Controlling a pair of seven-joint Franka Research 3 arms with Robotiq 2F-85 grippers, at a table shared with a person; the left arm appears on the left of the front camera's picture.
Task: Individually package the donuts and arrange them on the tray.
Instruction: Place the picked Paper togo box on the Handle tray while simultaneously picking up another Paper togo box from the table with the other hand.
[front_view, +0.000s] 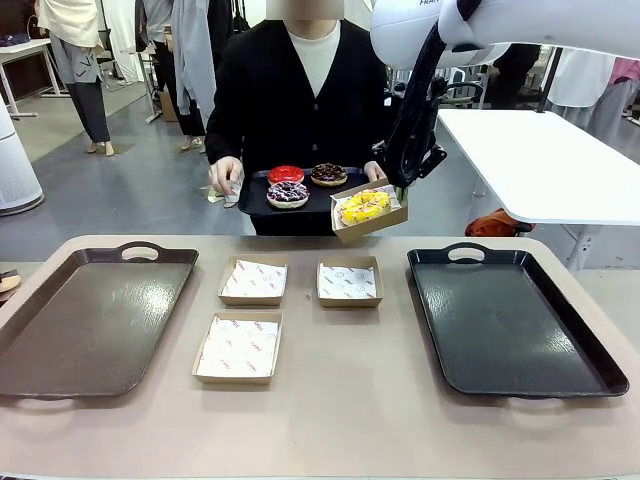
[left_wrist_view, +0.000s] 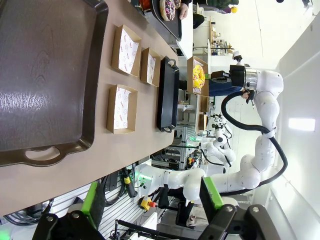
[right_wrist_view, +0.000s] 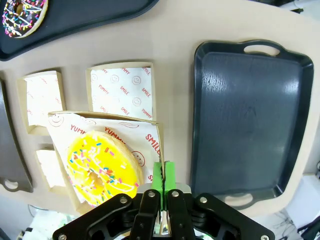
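Observation:
The yellow donut (front_view: 363, 207) (right_wrist_view: 102, 167) lies in a paper-lined cardboard box (right_wrist_view: 150, 135), held in the air above the table's far edge. My right gripper (front_view: 398, 186) (right_wrist_view: 163, 176) is shut on that box's rim. Across the table a person holds a small black tray (front_view: 255, 200) carrying the red donut (front_view: 286, 174), the chocolate donut (front_view: 328, 173) and the purple sprinkled donut (front_view: 288, 192) (right_wrist_view: 22, 15). The large black tray (front_view: 510, 320) (right_wrist_view: 250, 115) lies bare at the table's right. My left gripper (left_wrist_view: 150, 200) hangs open, high off the near left side of the table.
Three lined cardboard boxes (front_view: 254, 280) (front_view: 349, 281) (front_view: 238, 347) sit bare in the table's middle. A brown tray (front_view: 90, 315) (left_wrist_view: 45, 75) lies at the left. A white table (front_view: 540, 160) stands behind on the right.

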